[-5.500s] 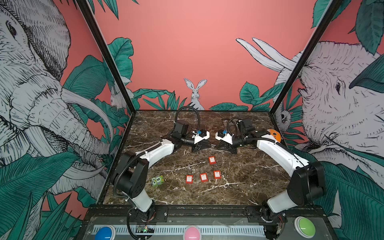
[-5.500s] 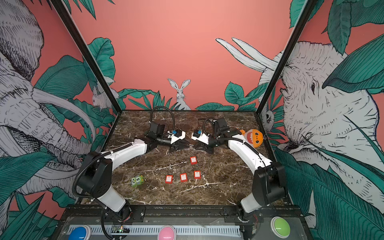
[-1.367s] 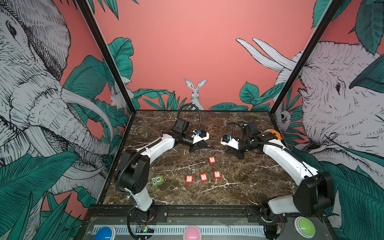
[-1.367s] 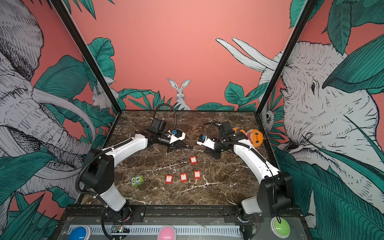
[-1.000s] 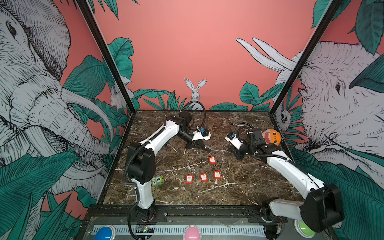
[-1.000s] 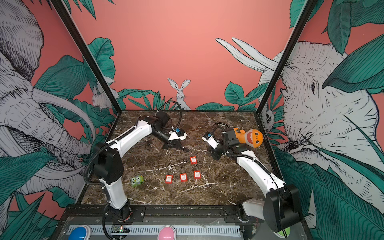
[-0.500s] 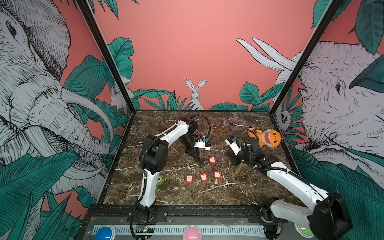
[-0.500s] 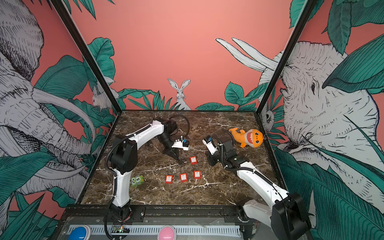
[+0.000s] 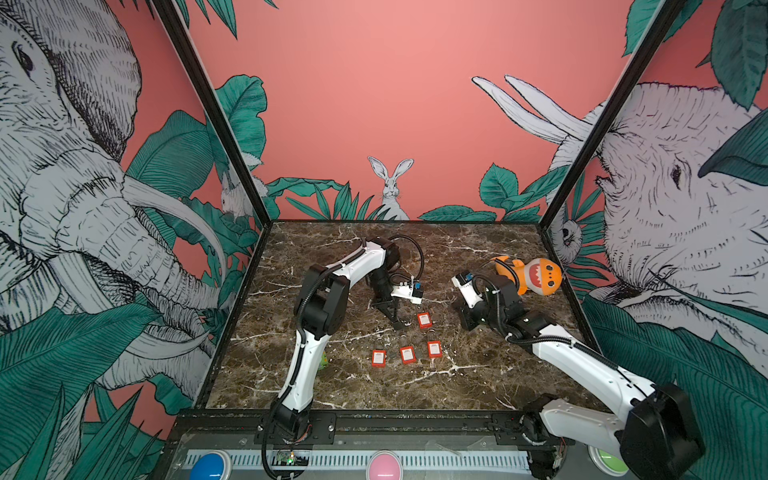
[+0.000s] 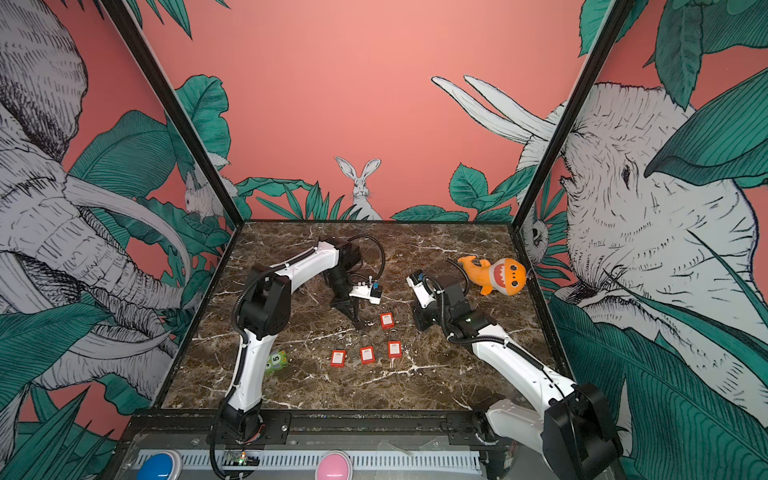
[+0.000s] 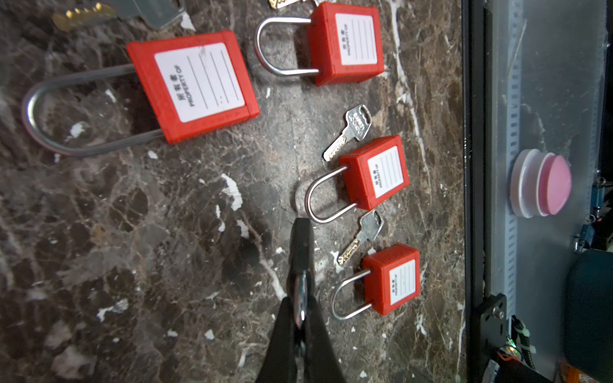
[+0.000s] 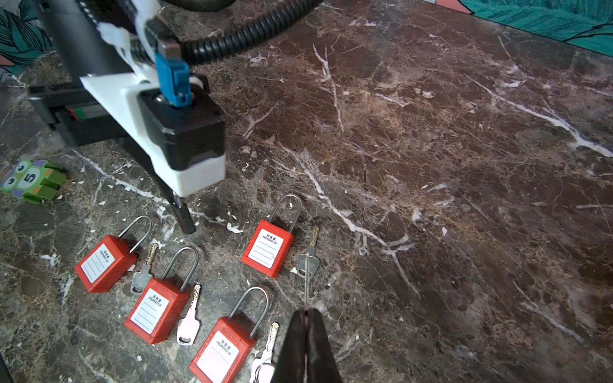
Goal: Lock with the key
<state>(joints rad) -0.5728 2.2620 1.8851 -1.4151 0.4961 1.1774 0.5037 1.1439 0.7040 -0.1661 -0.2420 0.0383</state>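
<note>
**A:** Left gripper (image 11: 301,232) pinched shut on a thin dark object, tip just beside the shackle of a red padlock (image 11: 374,172); right gripper (image 12: 306,315) shut too, on a thin metal piece, near a key (image 12: 307,263).

**B:** Keys lie flat on the marble tabletop (image 11: 166,232), so closed jaws might just shove one. Left arm (image 9: 353,264) is elbow-high, wrist pointing down.

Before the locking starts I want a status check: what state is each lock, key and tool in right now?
Four red plastic padlocks with steel shackles: lying flat, shackles appear closed, no key inserted.
Four silver metal keys: loose, one beside each padlock.
Left tool: shut, holding a thin dark object.
Right tool: shut, holding a thin metal piece.
Orange shark plush: lying down.
</note>
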